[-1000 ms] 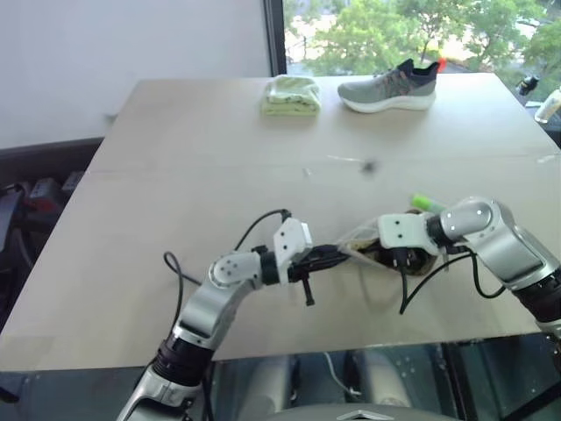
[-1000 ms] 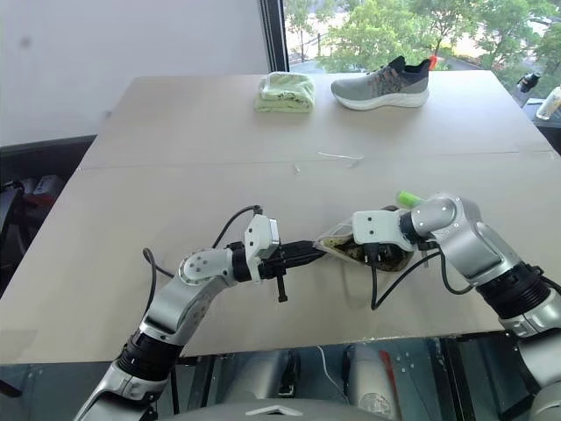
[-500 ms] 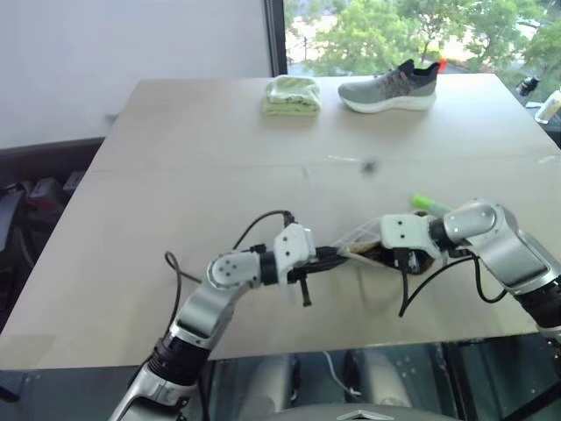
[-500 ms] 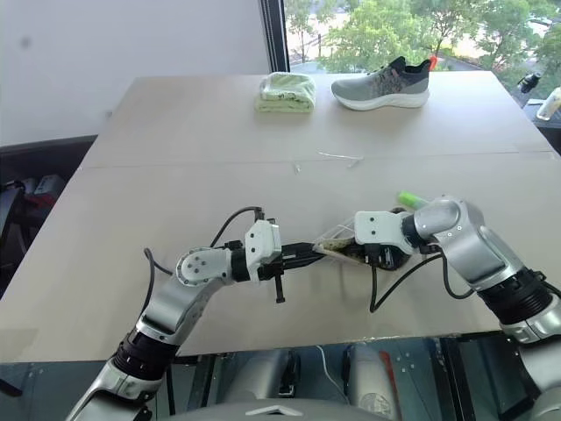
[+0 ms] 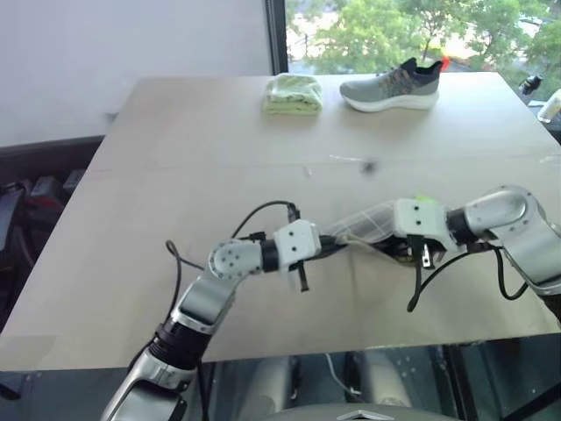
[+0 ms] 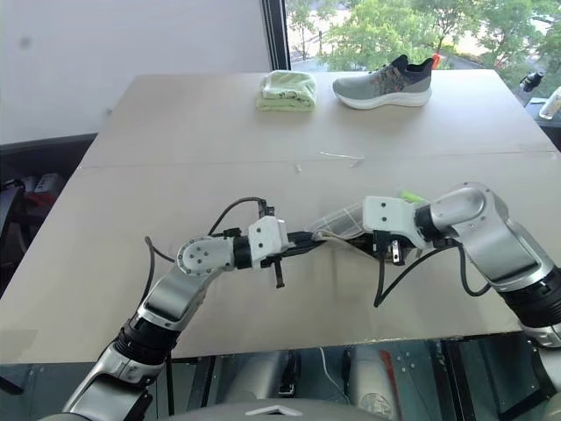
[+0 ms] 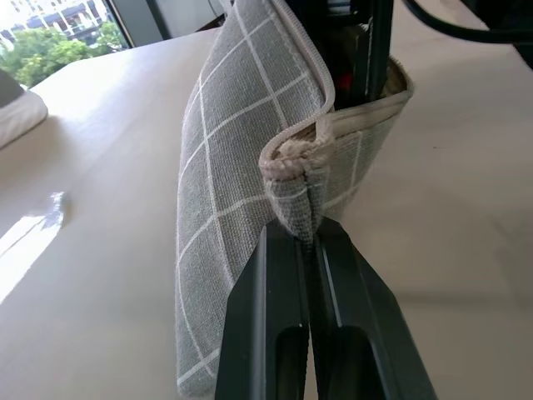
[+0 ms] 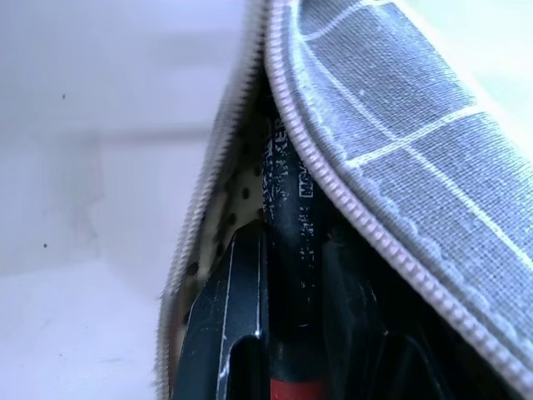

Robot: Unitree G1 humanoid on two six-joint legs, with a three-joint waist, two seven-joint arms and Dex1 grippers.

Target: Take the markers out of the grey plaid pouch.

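The grey plaid pouch (image 5: pixel 368 223) hangs above the table, stretched between both grippers, with its zipper mouth gaping. My left gripper (image 7: pixel 310 237) is shut on the pouch's bunched zipper end (image 7: pixel 291 162). My right gripper (image 8: pixel 291 246) reaches inside the pouch mouth, its fingers (image 8: pixel 237 292) shut around a slim black marker (image 8: pixel 287 183) with a red end (image 8: pixel 293 390). A fluorescent yellow-green highlighter (image 6: pixel 409 196) lies on the table just behind my right wrist, partly hidden by it.
A folded light-green cloth (image 5: pixel 293 95) and a grey sneaker (image 5: pixel 390 85) sit at the table's far edge. A bottle (image 5: pixel 550 103) stands off the far right corner. The table's front edge (image 5: pixel 263 338) runs close below my arms.
My right hand has risen and lifted the pouch's open end off the table. The left gripper has kept its hold and rolled a little. The highlighter is now mostly hidden behind my right wrist.
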